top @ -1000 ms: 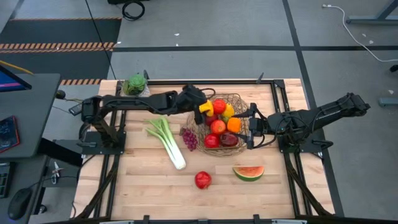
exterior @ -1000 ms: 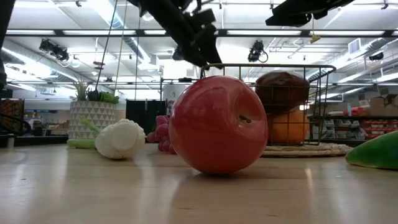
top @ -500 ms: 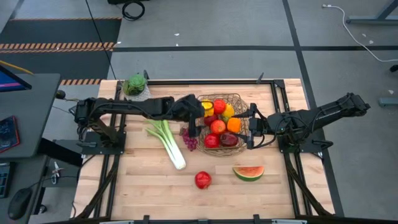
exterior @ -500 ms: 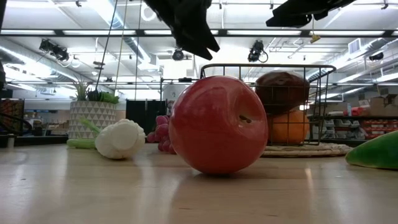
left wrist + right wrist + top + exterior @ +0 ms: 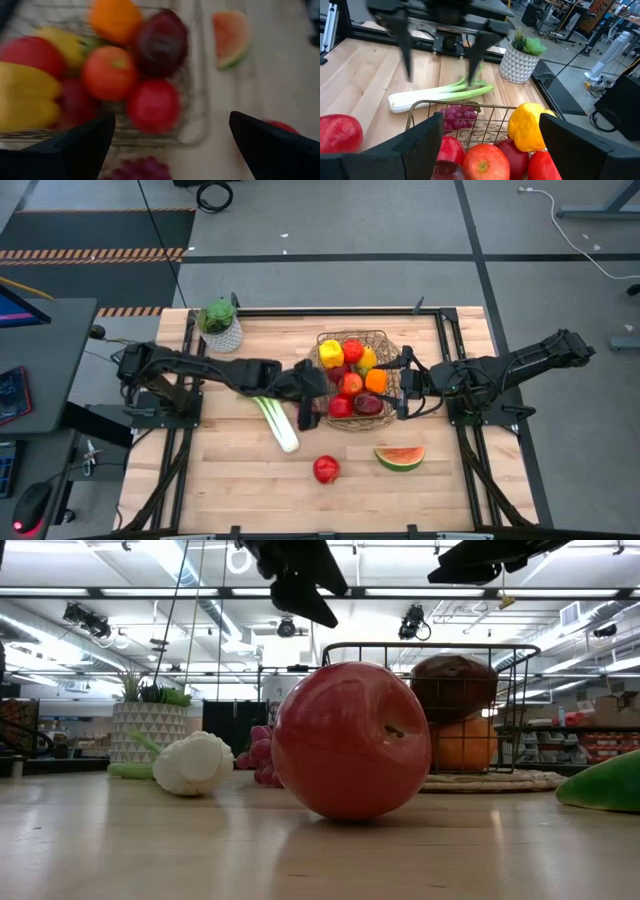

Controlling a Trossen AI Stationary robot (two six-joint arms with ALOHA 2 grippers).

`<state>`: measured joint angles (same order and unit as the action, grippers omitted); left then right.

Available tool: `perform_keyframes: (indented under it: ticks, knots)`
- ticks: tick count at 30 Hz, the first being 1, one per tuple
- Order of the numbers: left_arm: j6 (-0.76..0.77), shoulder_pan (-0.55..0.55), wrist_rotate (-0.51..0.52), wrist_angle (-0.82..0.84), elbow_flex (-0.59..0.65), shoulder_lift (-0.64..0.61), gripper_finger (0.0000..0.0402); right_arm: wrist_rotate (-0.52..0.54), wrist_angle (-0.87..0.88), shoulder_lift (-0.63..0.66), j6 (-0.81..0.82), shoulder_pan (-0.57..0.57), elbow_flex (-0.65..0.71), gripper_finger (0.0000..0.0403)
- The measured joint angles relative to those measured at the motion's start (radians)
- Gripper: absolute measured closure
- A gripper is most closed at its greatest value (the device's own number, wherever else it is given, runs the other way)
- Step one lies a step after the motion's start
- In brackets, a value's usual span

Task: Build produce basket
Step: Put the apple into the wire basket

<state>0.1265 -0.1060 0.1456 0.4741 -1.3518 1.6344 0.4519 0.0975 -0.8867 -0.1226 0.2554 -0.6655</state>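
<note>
4 pieces of produce lie outside the basket (image 5: 354, 377), as we count them. Nearest the table's front edge we see a red apple (image 5: 326, 469) and a watermelon slice (image 5: 399, 457). Farther back lies the leek (image 5: 276, 420), its white end toward the front and its green leaves pointing back and left, and just beside it the grapes (image 5: 142, 170), between leek and basket.

We see the left gripper (image 5: 308, 402) passing over the grapes at the basket's left rim, its jaws spread wide and empty. The grapes sit almost straight below those jaws, but the jaws are moving on toward the red apple, so we judge it the likely next pick, and our left arm is clearly nearer than the right.

Our right gripper (image 5: 403, 388) waits at the basket's right rim, jaws also open, holding nothing. Farthest back, the potted plant (image 5: 219, 321) stands apart.
</note>
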Motion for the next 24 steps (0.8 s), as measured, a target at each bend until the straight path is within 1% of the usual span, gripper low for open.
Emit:
perform_keyframes:
  ticks: [3, 5, 9, 17, 24]
  knots:
    - [0.034, -0.031, -0.076, 0.006, 0.000, 0.006, 0.0001, 0.000, 0.000, 0.000, -0.001, 0.000, 0.000, 0.0069]
    - [0.060, -0.058, -0.103, 0.007, 0.001, 0.010, 0.0001, 0.000, -0.001, 0.002, -0.002, 0.000, 0.000, 0.0069]
    - [0.071, -0.126, -0.104, 0.000, 0.002, 0.027, 0.0001, 0.000, -0.004, 0.016, 0.000, 0.001, 0.000, 0.0069]
    - [0.046, -0.247, -0.103, -0.051, 0.001, 0.124, 0.0001, 0.000, -0.039, 0.047, -0.003, 0.019, -0.002, 0.0069]
    - [0.029, -0.291, -0.076, -0.110, 0.001, 0.195, 0.0001, 0.000, -0.045, 0.058, 0.004, 0.058, -0.001, 0.0069]
